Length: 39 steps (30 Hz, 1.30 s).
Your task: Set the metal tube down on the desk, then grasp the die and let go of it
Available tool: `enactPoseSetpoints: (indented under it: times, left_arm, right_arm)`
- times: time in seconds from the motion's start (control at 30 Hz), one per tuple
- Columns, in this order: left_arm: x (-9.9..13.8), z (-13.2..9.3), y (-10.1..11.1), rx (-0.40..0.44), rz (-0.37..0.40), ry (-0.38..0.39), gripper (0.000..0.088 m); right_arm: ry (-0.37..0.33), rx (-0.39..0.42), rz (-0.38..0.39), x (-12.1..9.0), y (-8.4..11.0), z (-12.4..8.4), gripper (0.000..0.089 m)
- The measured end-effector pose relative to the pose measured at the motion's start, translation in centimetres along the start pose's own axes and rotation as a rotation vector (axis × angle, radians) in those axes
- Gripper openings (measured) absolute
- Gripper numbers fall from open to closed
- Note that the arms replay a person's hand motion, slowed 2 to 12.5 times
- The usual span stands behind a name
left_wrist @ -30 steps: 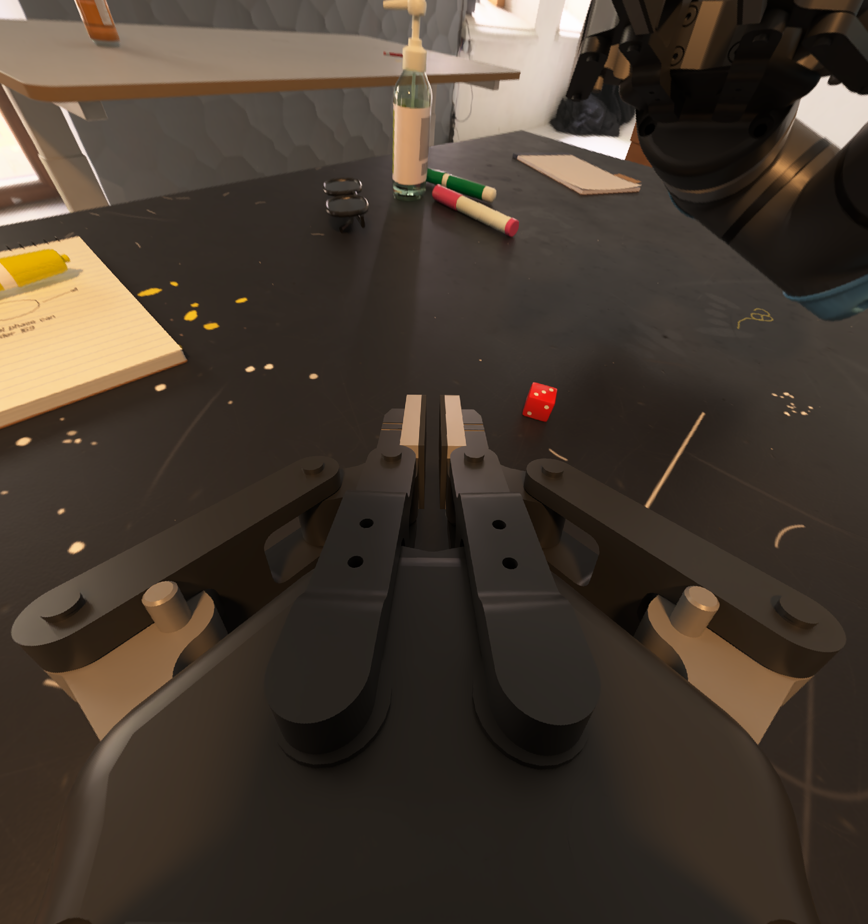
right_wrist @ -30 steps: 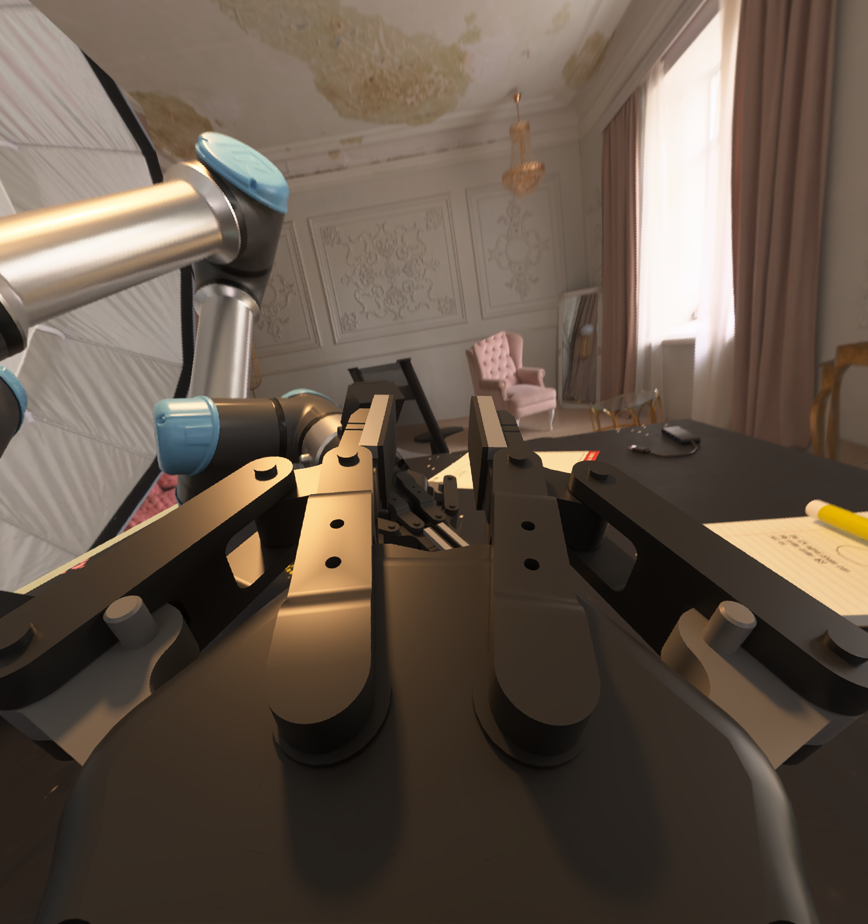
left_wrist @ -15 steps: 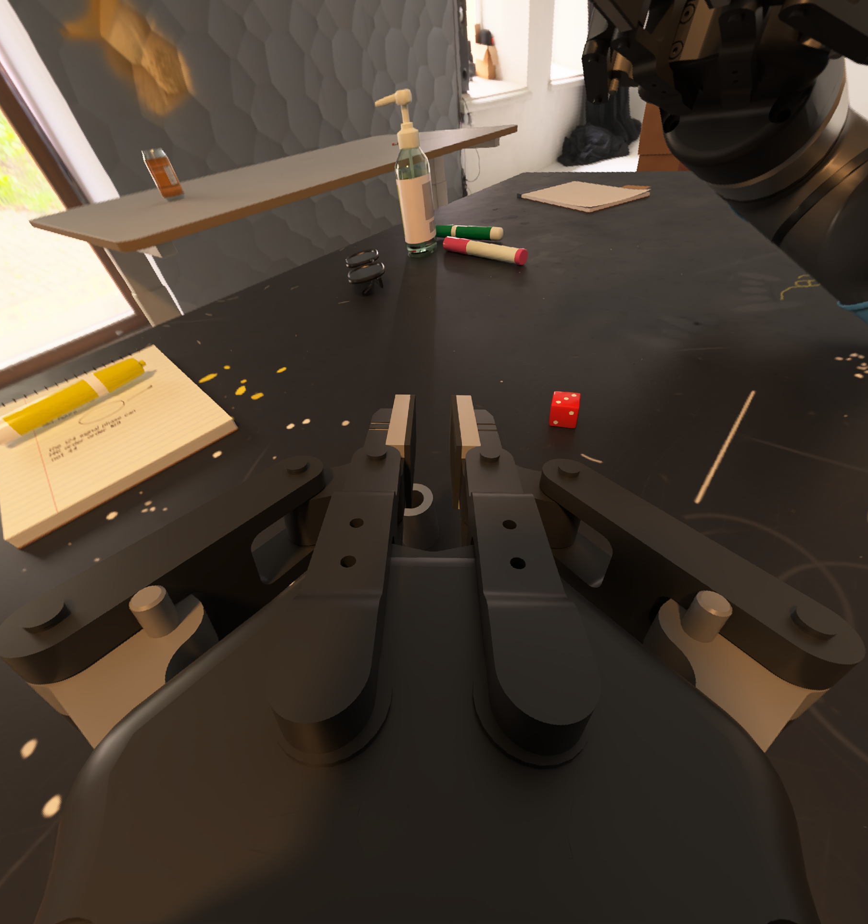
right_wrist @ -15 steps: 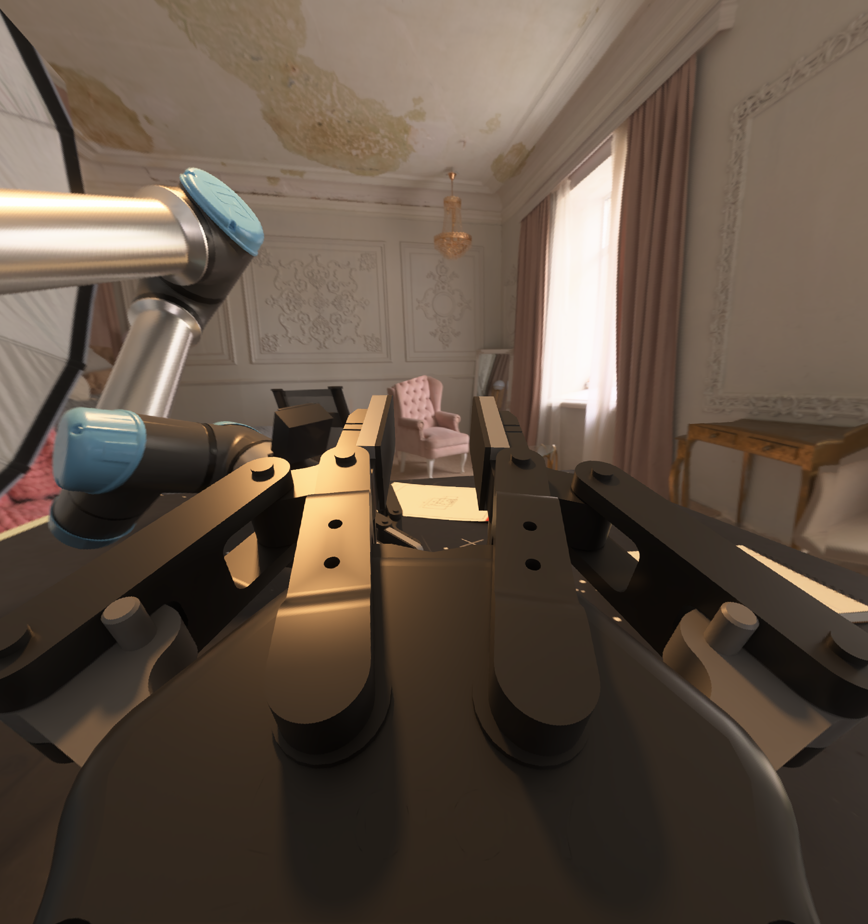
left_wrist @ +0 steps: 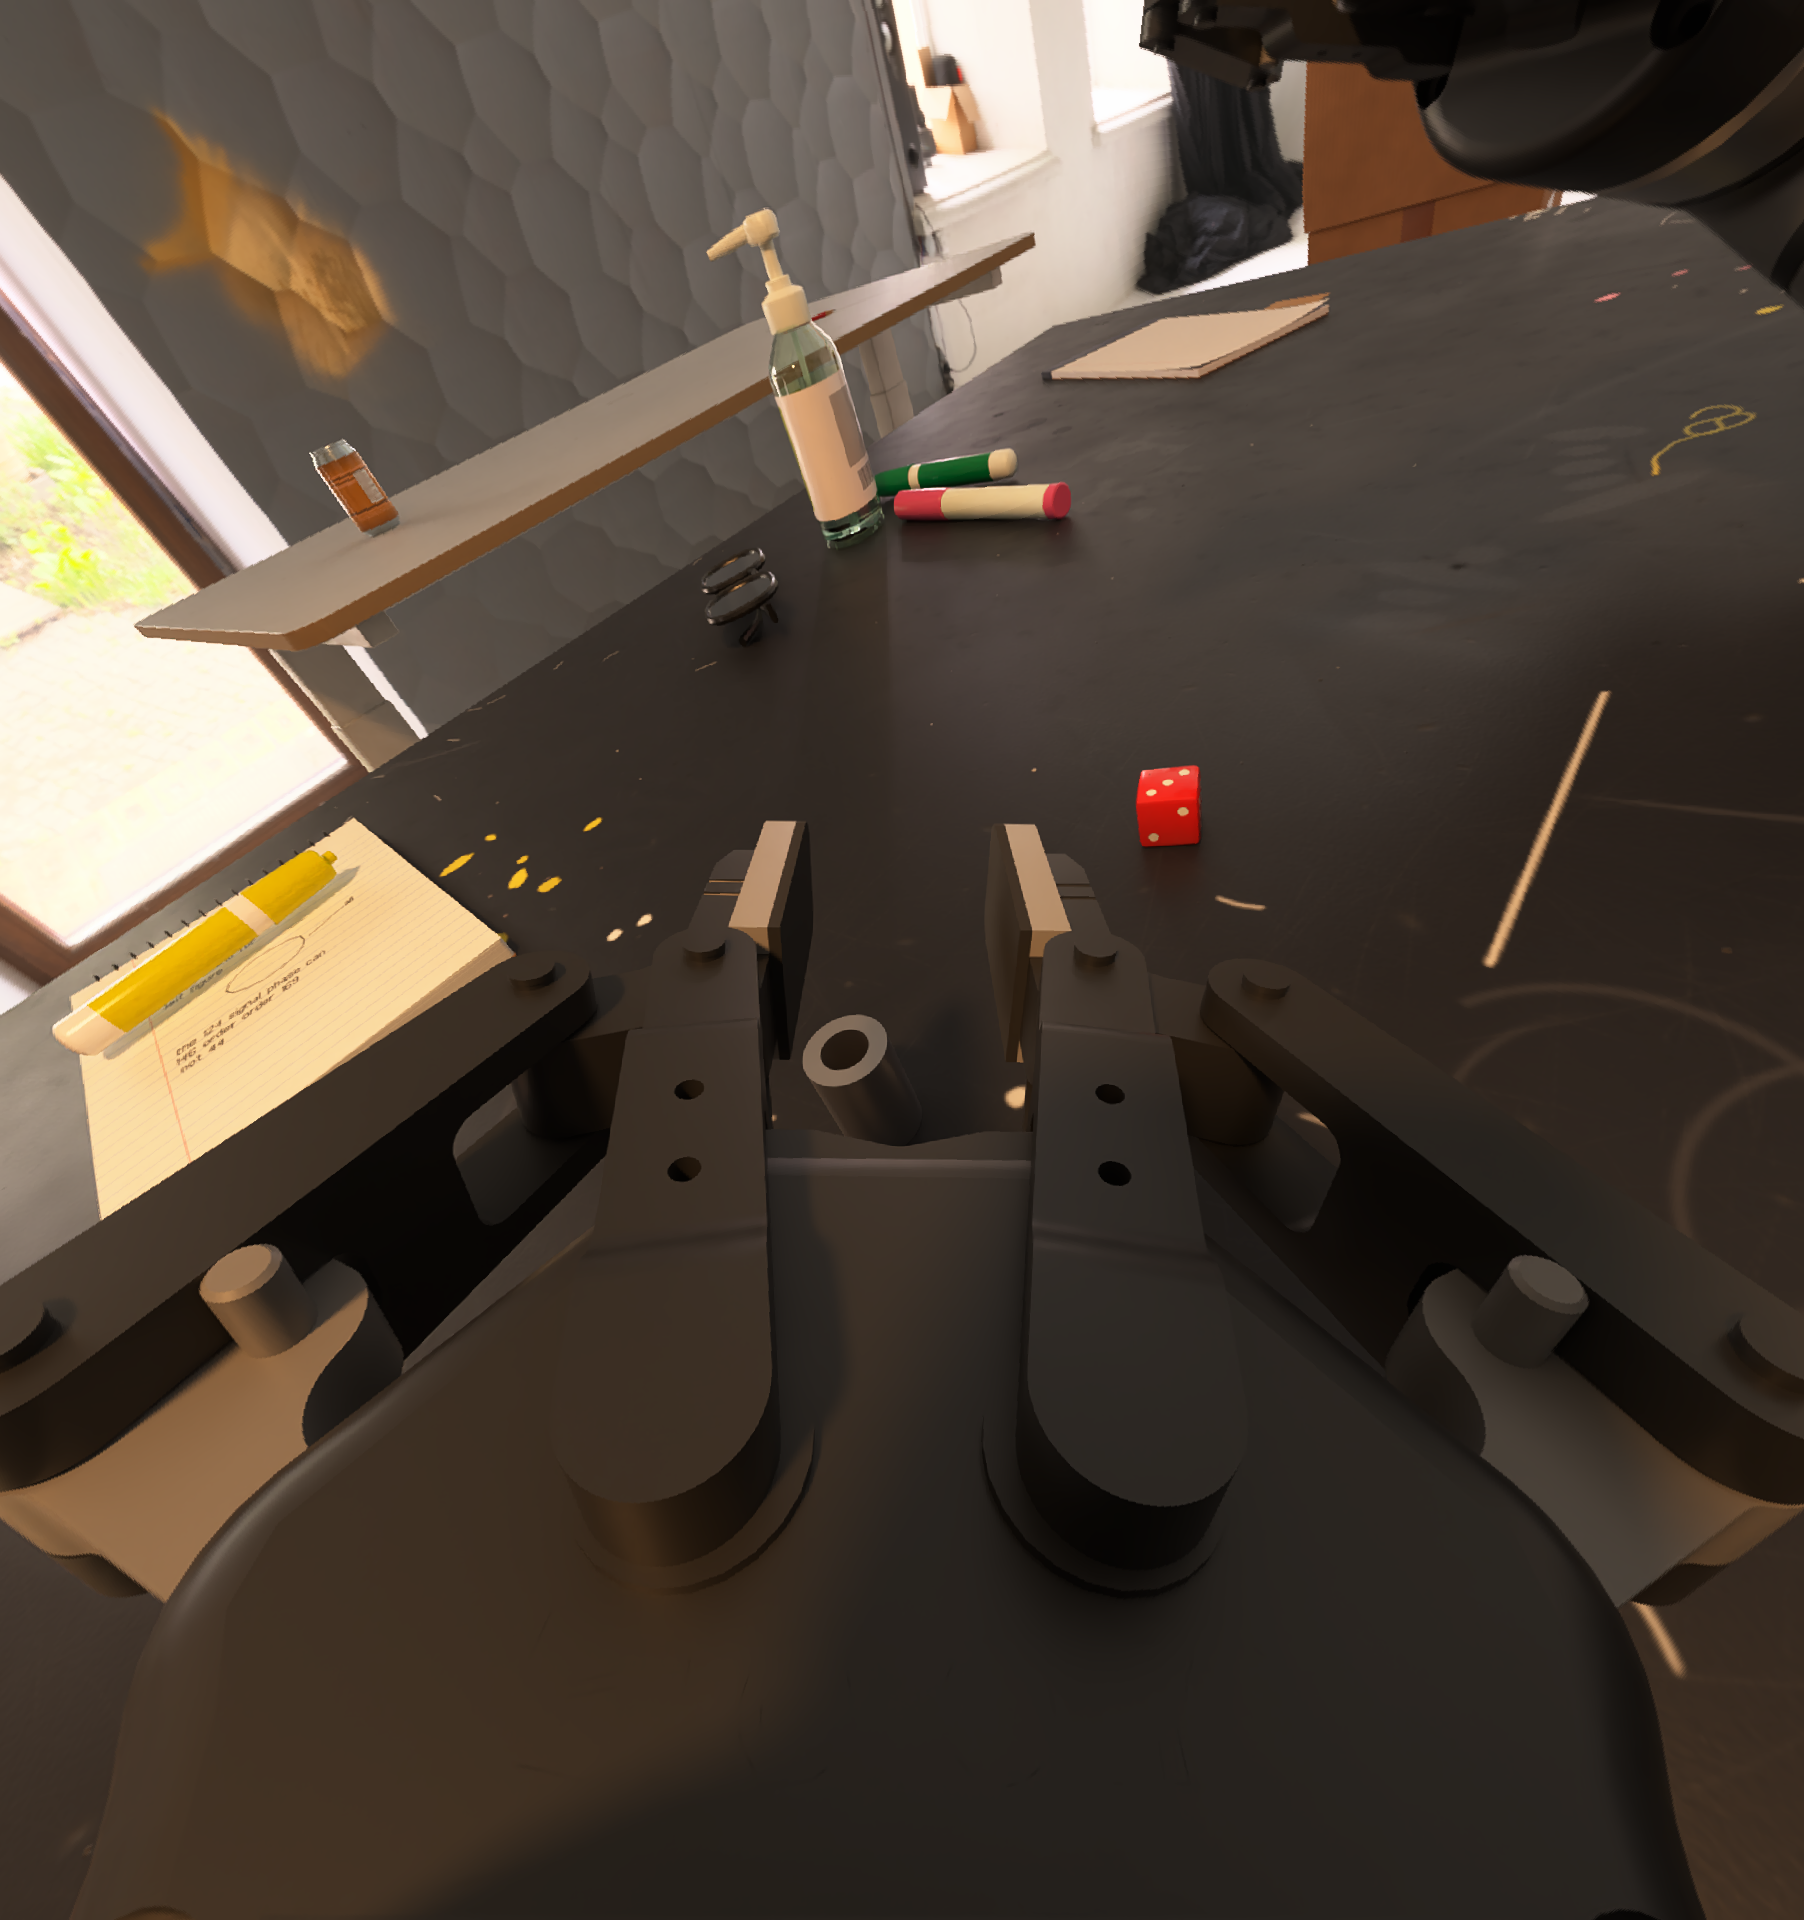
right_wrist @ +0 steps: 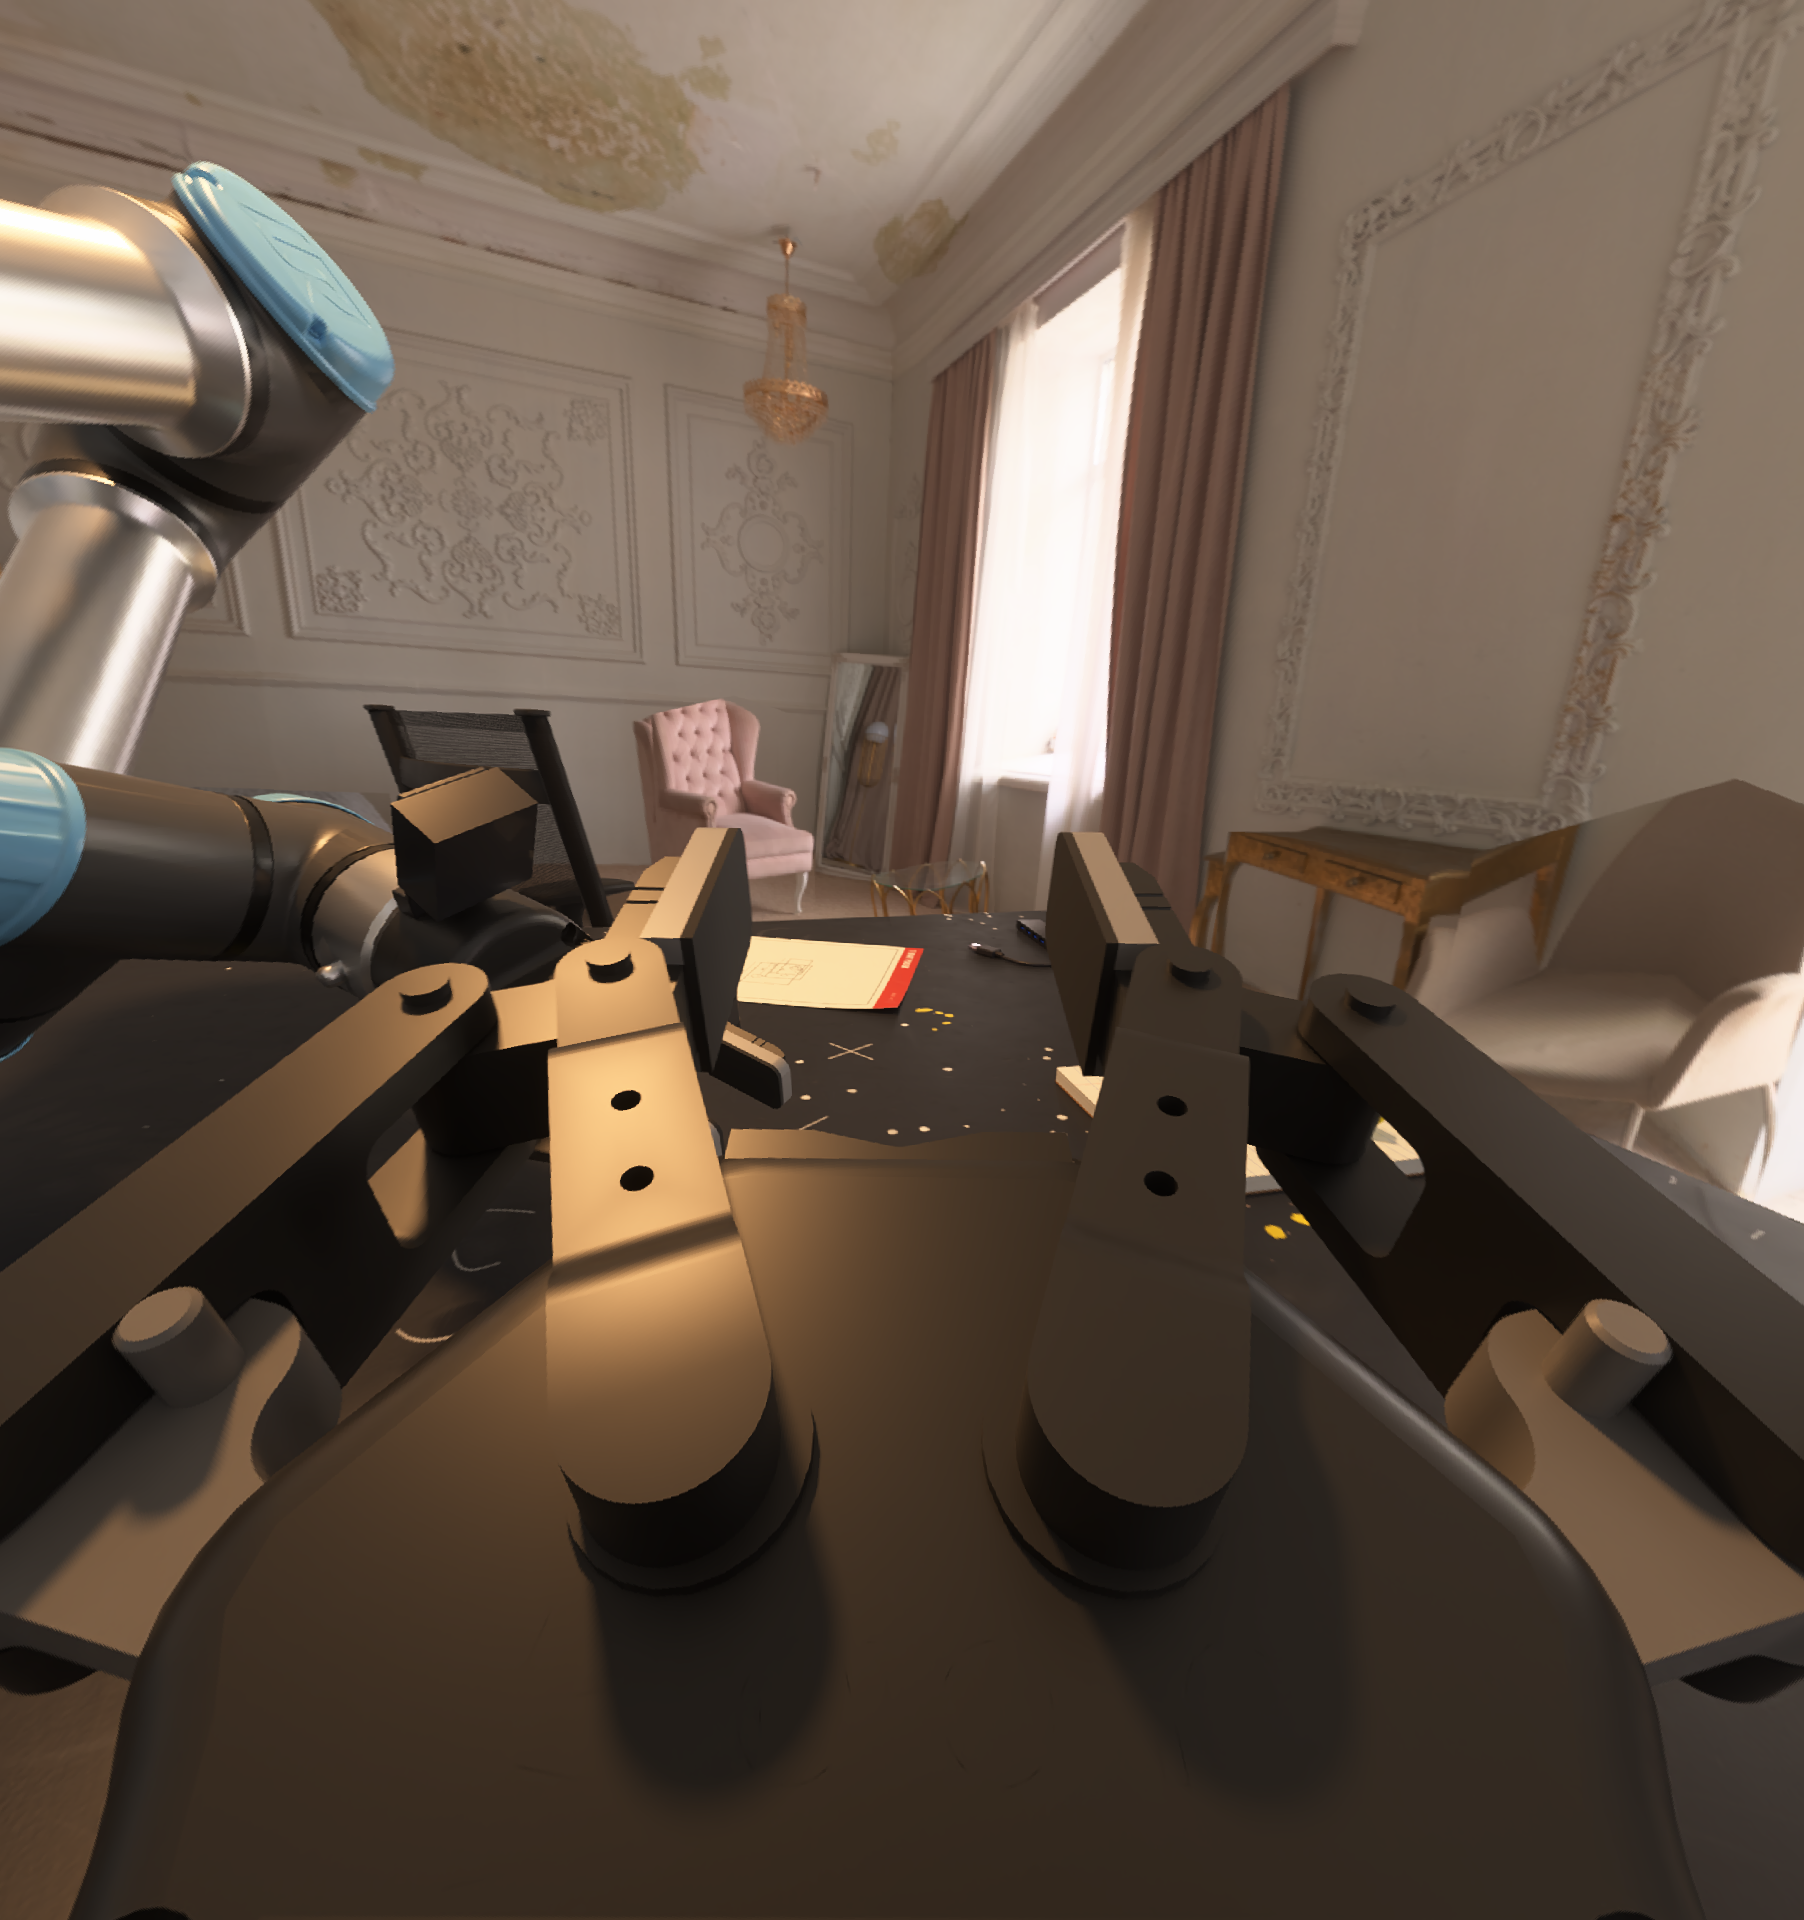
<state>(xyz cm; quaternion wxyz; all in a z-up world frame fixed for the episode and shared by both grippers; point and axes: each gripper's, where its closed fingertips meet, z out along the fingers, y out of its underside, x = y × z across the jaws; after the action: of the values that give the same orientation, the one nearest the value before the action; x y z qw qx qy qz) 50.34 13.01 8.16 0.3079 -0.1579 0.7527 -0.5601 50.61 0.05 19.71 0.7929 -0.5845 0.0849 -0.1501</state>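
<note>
In the left wrist view my left gripper (left_wrist: 898, 883) is open above the dark desk (left_wrist: 1293, 623). The grey metal tube (left_wrist: 856, 1070) lies low between its fingers, near the palm, with its hollow end facing the camera and neither pad pressing on it. The red die (left_wrist: 1168, 805) sits on the desk just right of and beyond the right fingertip. In the right wrist view my right gripper (right_wrist: 903, 925) is open and empty, held above the desk (right_wrist: 929, 1081) and looking across the room.
A lined notepad (left_wrist: 337, 997) with a yellow marker (left_wrist: 202, 945) lies at the left. A pump bottle (left_wrist: 825, 436), green marker (left_wrist: 945, 471), red marker (left_wrist: 981, 502), black clips (left_wrist: 737, 592) and brown notebook (left_wrist: 1189, 338) lie farther back. A thin stick (left_wrist: 1547, 831) lies right. The left arm (right_wrist: 150, 862) fills the right view's left side.
My left gripper has opened, and the metal tube now shows loose between its fingers. The left view has tilted up and rolled. My right gripper has opened wider and swung to the right.
</note>
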Motion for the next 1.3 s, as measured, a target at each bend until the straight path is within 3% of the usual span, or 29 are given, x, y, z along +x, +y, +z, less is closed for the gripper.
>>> enactPoseSetpoints:
  times: [0.33, 0.47, 1.0, 1.3]
  left_arm:
    - [0.3, 0.1, 0.1, 0.000, 0.014, 0.009, 0.0376]
    - [0.2, 0.1, -0.2, 0.014, 0.004, 0.010, 0.0422]
    - [-0.2, -0.4, -2.2, 0.145, -0.126, 0.003, 0.0795]
    - [-0.5, -0.9, -2.9, 0.215, -0.184, -0.006, 0.0854]
  right_arm:
    - [0.049, -0.041, 0.016, 0.0, -0.4, -1.3, 0.0781]
    - [0.056, -0.069, 0.027, -0.1, -0.4, -1.8, 0.0846]
    - [0.049, -0.173, 0.107, -1.3, 0.0, -3.3, 0.0854]
    - [0.103, -0.246, 0.154, -1.4, 0.3, -3.9, 0.0854]
